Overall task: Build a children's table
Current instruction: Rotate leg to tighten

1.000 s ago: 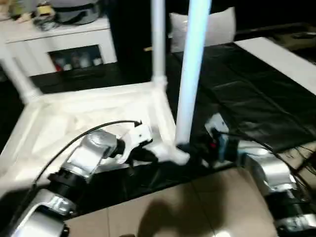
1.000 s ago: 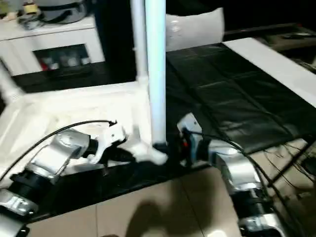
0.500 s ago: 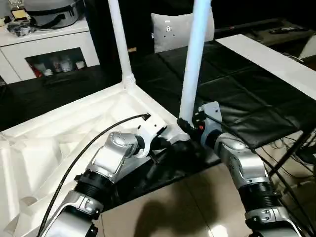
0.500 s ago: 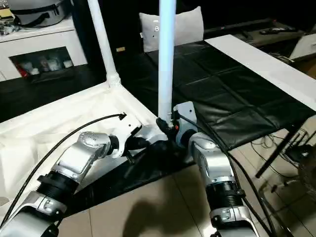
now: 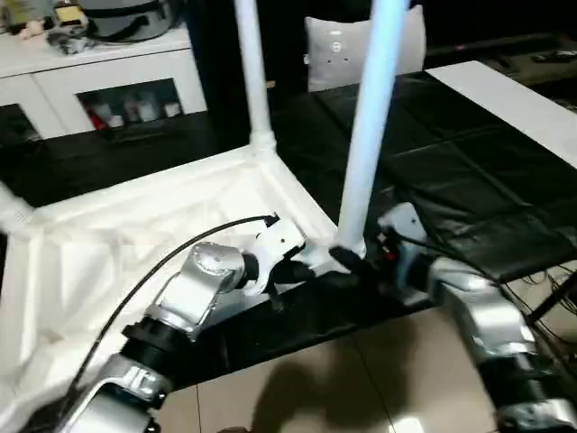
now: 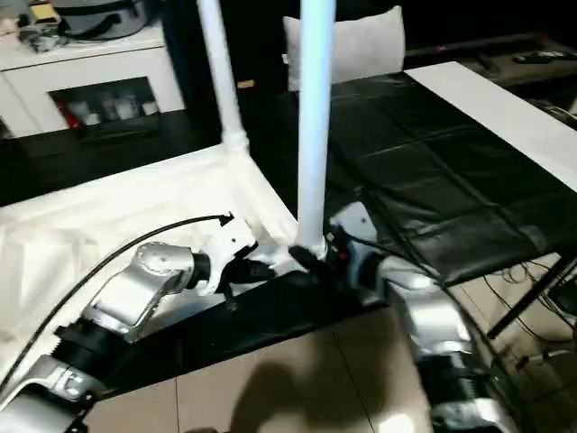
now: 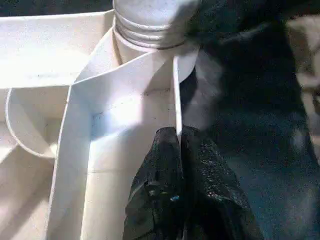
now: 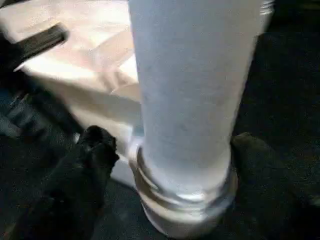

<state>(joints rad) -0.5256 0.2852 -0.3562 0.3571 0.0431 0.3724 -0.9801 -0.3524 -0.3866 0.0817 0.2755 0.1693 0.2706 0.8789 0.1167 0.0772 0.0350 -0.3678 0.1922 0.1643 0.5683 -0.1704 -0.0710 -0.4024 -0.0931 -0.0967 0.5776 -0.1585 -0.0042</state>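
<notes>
The children's table lies upside down, its white top [image 5: 135, 225] with the ribbed underside facing up. A long white leg [image 5: 370, 126] stands upright in the near right corner socket. A second leg [image 5: 252, 81] stands in the far corner, and the base of a third [image 5: 13, 212] shows at the far left. My left gripper [image 5: 297, 269] is shut on the thin rim wall beside the near socket, its fingers [image 7: 165, 150] pinching the white edge. My right gripper [image 8: 170, 145] is open, its fingers [image 8: 95, 150] straddling the near leg's threaded base with a gap.
A black mat [image 5: 451, 162] covers a work table under and right of the table top. A white low cabinet with glass doors [image 5: 117, 81] stands at the back left, a white cushion [image 5: 338, 54] behind. A white board [image 5: 514, 99] lies far right. Tiled floor [image 5: 361, 379] is nearest me.
My right gripper's fingers have spread apart from the near leg's base. The left gripper keeps its pinch on the rim. The camera view has shifted.
</notes>
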